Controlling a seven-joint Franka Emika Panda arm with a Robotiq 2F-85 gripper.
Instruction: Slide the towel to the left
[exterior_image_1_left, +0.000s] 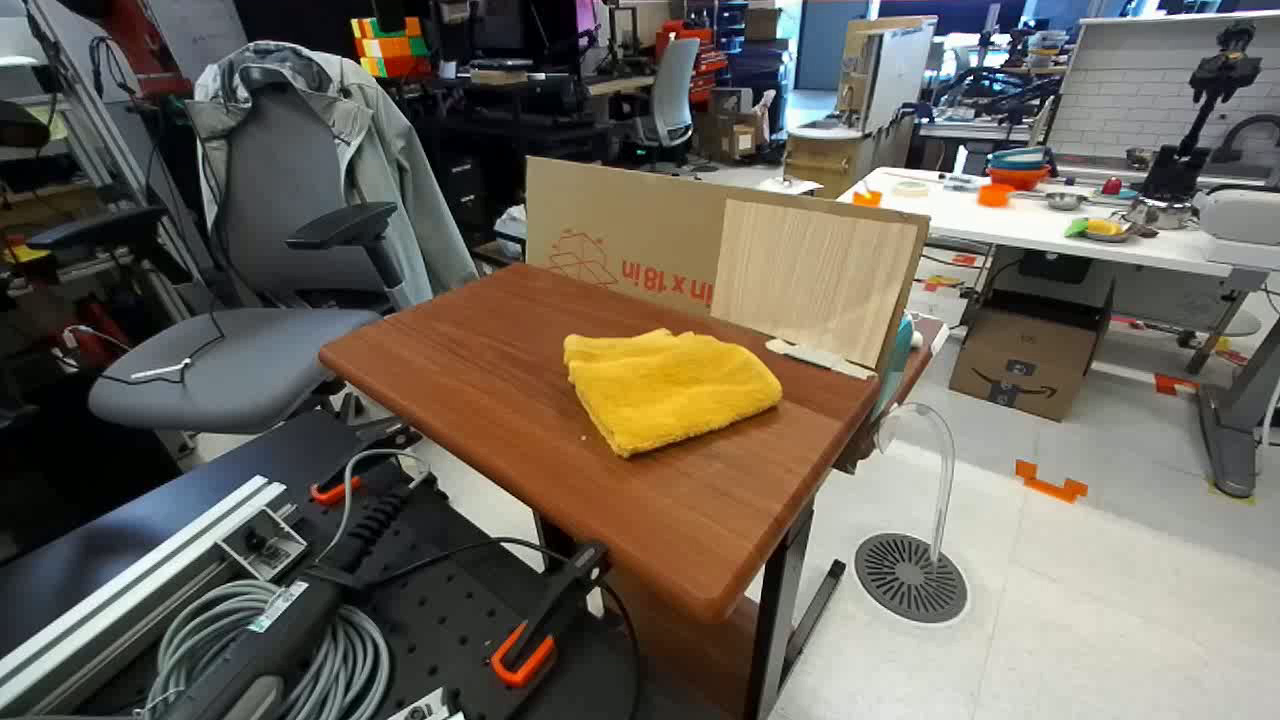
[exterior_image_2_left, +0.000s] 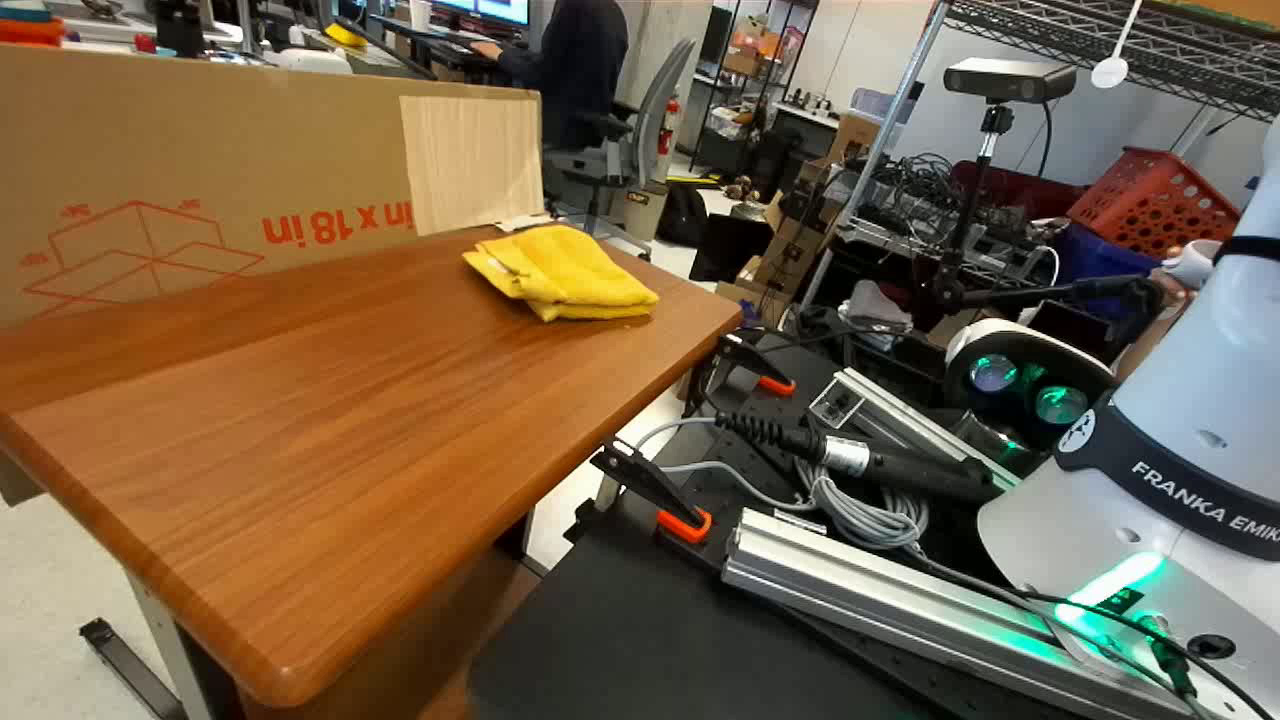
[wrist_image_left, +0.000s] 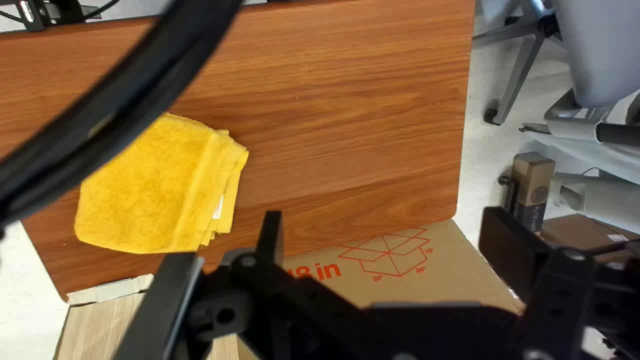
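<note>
- Wrist view: the pincer (wrist_image_left: 382, 220) stands released, its jaws well apart with nothing between them, not yet over the towel (wrist_image_left: 150, 190)
- Yellow and folded, the towel lies on the bench (wrist_image_left: 350, 115) near the wood panel (exterior_image_1_left: 810, 280), as both exterior views show
- Left most likely means along the bench toward the grey chair (exterior_image_1_left: 290, 210) draped with a jacket (exterior_image_1_left: 400, 185)
- To do it well, come down over the towel, press its middle lightly or nip the layered edge on that side, then draw it level
- Pulling should keep the folds together; pushing could ruck them up, or bump the cardboard (exterior_image_1_left: 640, 225)
- Containers, in the exterior views: blue bowls (exterior_image_1_left: 1018, 156) look stacked in an orange bowl (exterior_image_1_left: 1020, 179); what the red basket (exterior_image_2_left: 1155, 205) and brown box (exterior_image_1_left: 1030, 345) hold is hidden
</note>
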